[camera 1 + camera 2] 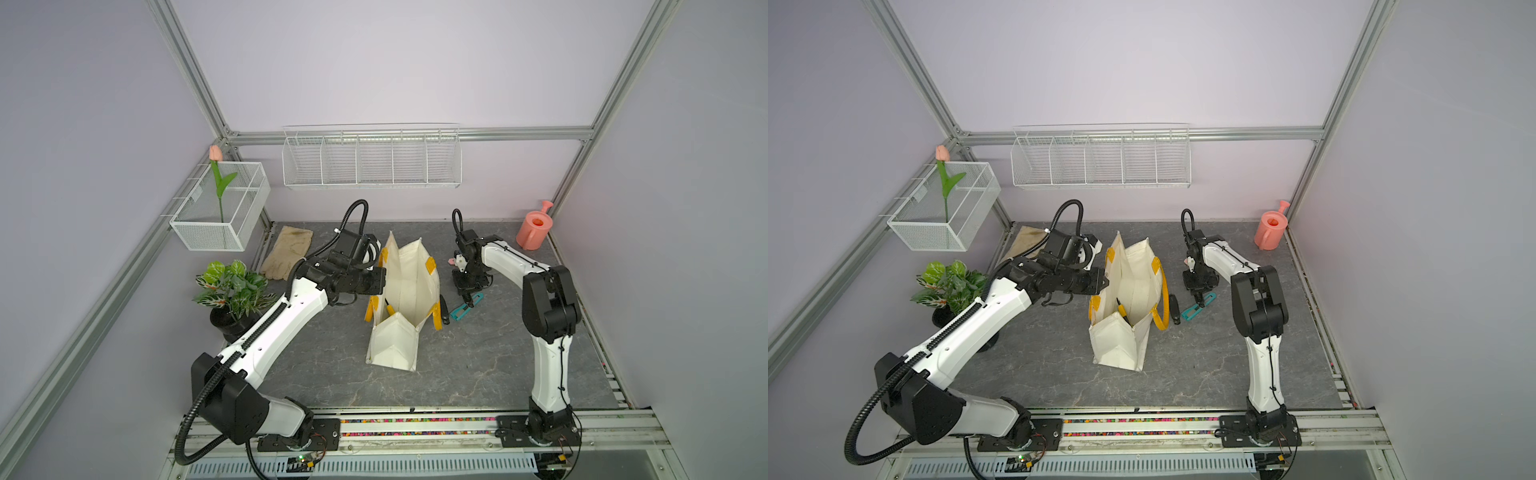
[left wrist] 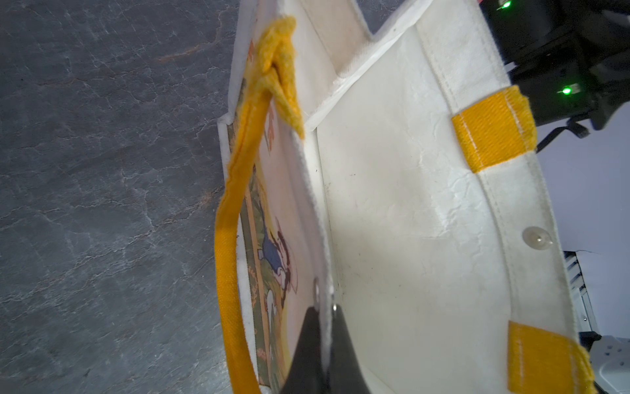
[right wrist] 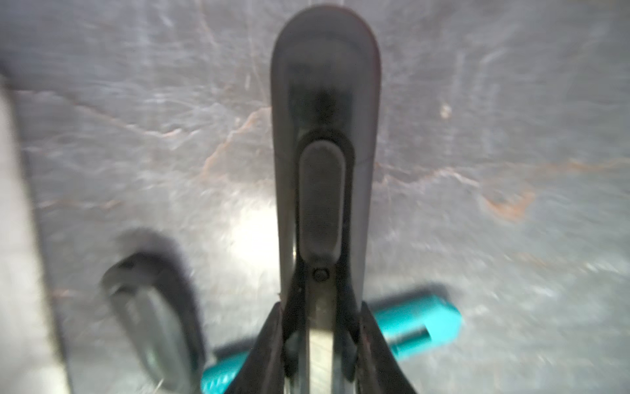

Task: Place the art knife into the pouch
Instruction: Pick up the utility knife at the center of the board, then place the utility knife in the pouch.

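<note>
So, starting on the left: got the left gripper (image 2: pixel 324 308) pinched tight on the pouch (image 1: pixel 390 349), right on the rim of the wall nearest that arm, propping it up with the mouth gaping toward the ceiling. Printed face outward on that side, plain cream inside. Sitting about mid-table in both top views, one yellow handle (image 1: pixel 435 316) flopped down on the right.

Just right of the pouch, flat on the slate (image 1: pixel 478 365): a stubby black tool (image 1: pixel 444 309), then a teal tool (image 1: pixel 457 314) close beside it. Neither one the target, judging by the wrist shot.

Further right, the right gripper (image 3: pixel 320 307): pointing straight down over the teal tool and clamped around the art knife (image 3: pixel 324 102), with its grey body, slider in the middle and pads snug on both flanks. Can't really pick the knife out from the top, tucked under the wrist. Down low by the table, near the pouch but outside it.

Step-wise, reads as the pick: grip on, no carry yet. Next up, probably: lift clear of the two neighbours, swing left over the open mouth, dip below the rim, then let go. Worth keeping that left pinch firm to stop any sagging.
</note>
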### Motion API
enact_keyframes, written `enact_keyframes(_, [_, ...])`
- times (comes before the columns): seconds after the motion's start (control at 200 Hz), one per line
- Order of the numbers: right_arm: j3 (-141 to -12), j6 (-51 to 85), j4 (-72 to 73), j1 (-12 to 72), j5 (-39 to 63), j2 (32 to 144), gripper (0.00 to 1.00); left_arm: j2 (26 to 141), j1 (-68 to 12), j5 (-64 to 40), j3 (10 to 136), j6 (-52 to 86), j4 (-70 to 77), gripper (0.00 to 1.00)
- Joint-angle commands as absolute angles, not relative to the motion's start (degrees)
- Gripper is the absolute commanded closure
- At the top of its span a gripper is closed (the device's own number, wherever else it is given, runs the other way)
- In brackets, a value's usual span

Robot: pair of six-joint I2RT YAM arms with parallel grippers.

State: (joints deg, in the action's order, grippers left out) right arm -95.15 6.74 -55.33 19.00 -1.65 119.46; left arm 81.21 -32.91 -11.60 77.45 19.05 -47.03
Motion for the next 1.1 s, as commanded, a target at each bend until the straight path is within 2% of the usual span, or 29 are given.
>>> enact_keyframes(0.0, [-98.1,5.8,-59.7,20.0,-2.0,110.2,0.83,80.7,-32.9,-11.3,77.6,19.1,-46.1,1.00])
enact_keyframes(0.24, [-105.0,6.6,-63.6,23.3,-0.8,99.9,0.83,80.6,-32.8,-11.5,77.4,19.3,-45.6,1.00])
enact_keyframes(0.42, [-111.4,7.6,-65.1,28.7,0.0,96.9,0.85,80.9,-32.8,-11.6,76.9,19.3,-45.2,1.00])
enact_keyframes(0.735, [-118.9,9.8,-64.2,38.4,0.6,100.6,0.89,80.9,-32.8,-12.2,76.6,19.7,-44.3,1.00])
enact_keyframes(1.095, [-114.0,13.4,-57.2,44.8,2.4,104.6,0.90,80.3,-32.8,-12.1,77.0,19.6,-44.9,1.00])
